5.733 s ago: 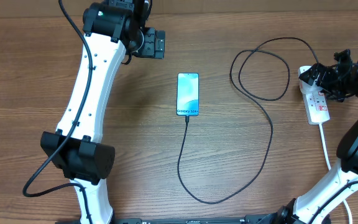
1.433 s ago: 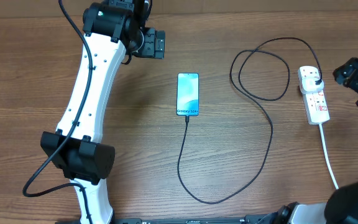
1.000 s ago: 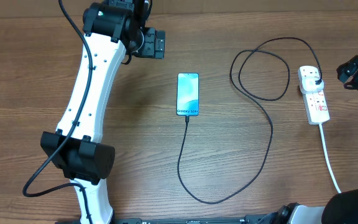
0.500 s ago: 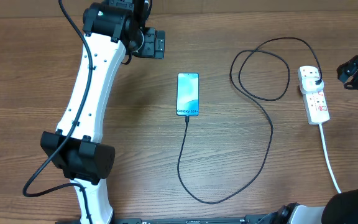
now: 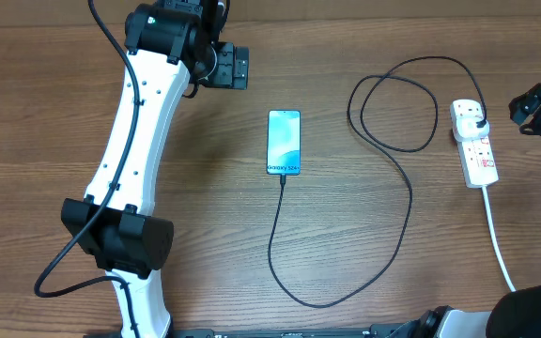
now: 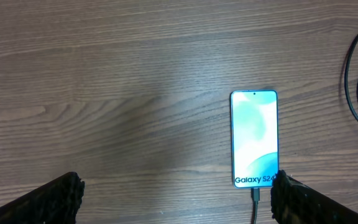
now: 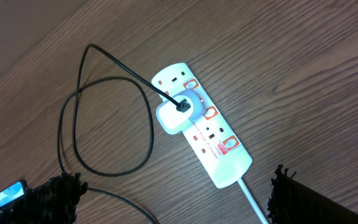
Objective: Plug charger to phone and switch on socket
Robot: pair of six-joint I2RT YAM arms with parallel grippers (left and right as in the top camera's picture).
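The phone (image 5: 285, 143) lies face up mid-table with its screen lit; it also shows in the left wrist view (image 6: 254, 138). The charger's thin black cable (image 5: 409, 197) has its tip in the phone's near end (image 6: 256, 194). It loops across the table to an adapter (image 7: 178, 111) seated in the white socket strip (image 5: 477, 155), which also shows in the right wrist view (image 7: 219, 146). My left gripper (image 5: 233, 68) is open and empty, raised to the far left of the phone (image 6: 179, 205). My right gripper (image 5: 531, 103) is open and empty, raised to the right of the strip (image 7: 179, 199).
The strip's white cord (image 5: 496, 235) runs toward the table's near right edge. The cable makes a wide loop (image 5: 393, 103) between phone and strip. My left arm (image 5: 139, 141) stretches along the table's left side.
My right gripper, which was over the strip's far end 5.7 s ago, has pulled away to the right. Nothing has moved in the last second.
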